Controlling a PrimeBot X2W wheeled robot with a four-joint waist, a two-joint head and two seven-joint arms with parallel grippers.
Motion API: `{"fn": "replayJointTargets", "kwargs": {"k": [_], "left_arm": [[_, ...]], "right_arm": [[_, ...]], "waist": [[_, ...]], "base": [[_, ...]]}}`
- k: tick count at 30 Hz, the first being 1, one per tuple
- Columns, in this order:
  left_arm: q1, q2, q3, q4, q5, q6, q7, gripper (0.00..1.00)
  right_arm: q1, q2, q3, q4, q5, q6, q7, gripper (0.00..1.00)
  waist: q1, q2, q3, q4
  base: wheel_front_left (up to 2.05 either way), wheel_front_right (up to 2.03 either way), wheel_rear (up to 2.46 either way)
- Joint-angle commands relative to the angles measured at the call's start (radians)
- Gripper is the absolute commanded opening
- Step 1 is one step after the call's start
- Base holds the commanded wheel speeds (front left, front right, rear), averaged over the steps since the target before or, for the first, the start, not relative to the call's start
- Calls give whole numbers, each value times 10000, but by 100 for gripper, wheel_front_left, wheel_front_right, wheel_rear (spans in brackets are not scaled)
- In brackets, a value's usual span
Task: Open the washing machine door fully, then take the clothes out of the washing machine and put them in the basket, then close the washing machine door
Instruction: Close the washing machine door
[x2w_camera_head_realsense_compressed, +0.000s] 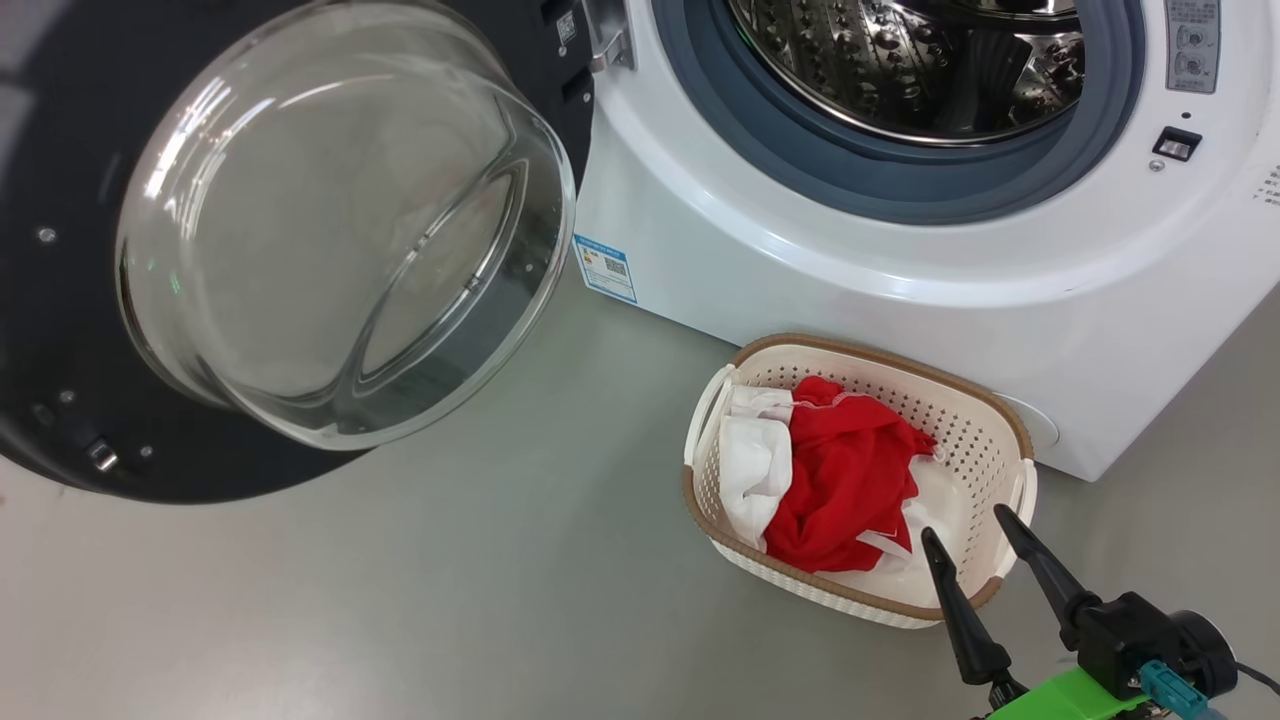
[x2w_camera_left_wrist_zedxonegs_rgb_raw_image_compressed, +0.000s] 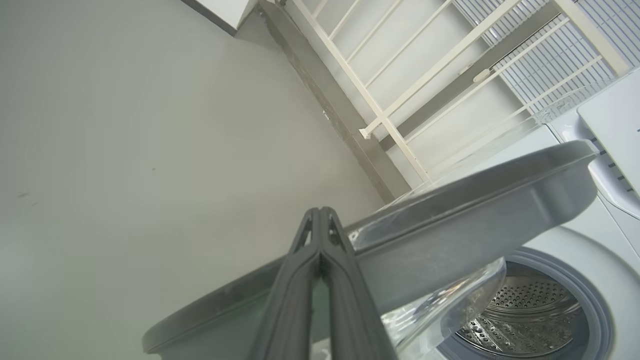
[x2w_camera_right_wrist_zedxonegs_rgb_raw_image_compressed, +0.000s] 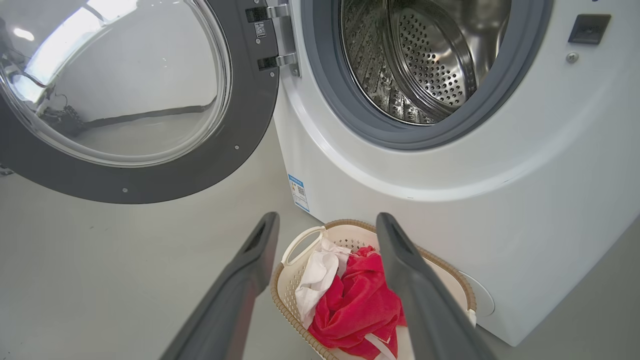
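The washing machine door (x2w_camera_head_realsense_compressed: 330, 230) hangs wide open at the left, its glass bowl bulging toward me. The washing machine (x2w_camera_head_realsense_compressed: 800, 250) shows a bare steel drum (x2w_camera_head_realsense_compressed: 900, 60). In front of it, the basket (x2w_camera_head_realsense_compressed: 880, 355) holds the clothes: a red jersey (x2w_camera_head_realsense_compressed: 850, 480) and a white garment (x2w_camera_head_realsense_compressed: 755, 465). My right gripper (x2w_camera_head_realsense_compressed: 968, 530) hovers open over the basket's near right corner with nothing between its fingers; its own view has the right gripper (x2w_camera_right_wrist_zedxonegs_rgb_raw_image_compressed: 327, 220) framing the jersey (x2w_camera_right_wrist_zedxonegs_rgb_raw_image_compressed: 360, 305). My left gripper (x2w_camera_left_wrist_zedxonegs_rgb_raw_image_compressed: 320, 212) is shut, its tips lying against the door's grey edge (x2w_camera_left_wrist_zedxonegs_rgb_raw_image_compressed: 475, 210).
Grey floor (x2w_camera_head_realsense_compressed: 450, 580) spreads left of and in front of the basket. A white barred railing (x2w_camera_left_wrist_zedxonegs_rgb_raw_image_compressed: 400, 75) stands behind the machine along the wall. The open door overhangs the floor on the left side.
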Motion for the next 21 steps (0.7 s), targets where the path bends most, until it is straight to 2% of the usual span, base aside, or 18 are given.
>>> {"fn": "replayJointTargets", "kwargs": {"k": [1,21], "left_arm": [[168,675,82,-349,-150,-55,213,0],[1477,1187,-874,-3200,-2266,-55,1955,0]], "right_arm": [[29,-47,213,-249,-98,69,-65,100],[184,202,228,-188,3,69,-65,100]], "waist": [[-1,-1,-21,-1],[-1,-1,-566,-51]], "base": [[0,0,0],[0,0,0]]}}
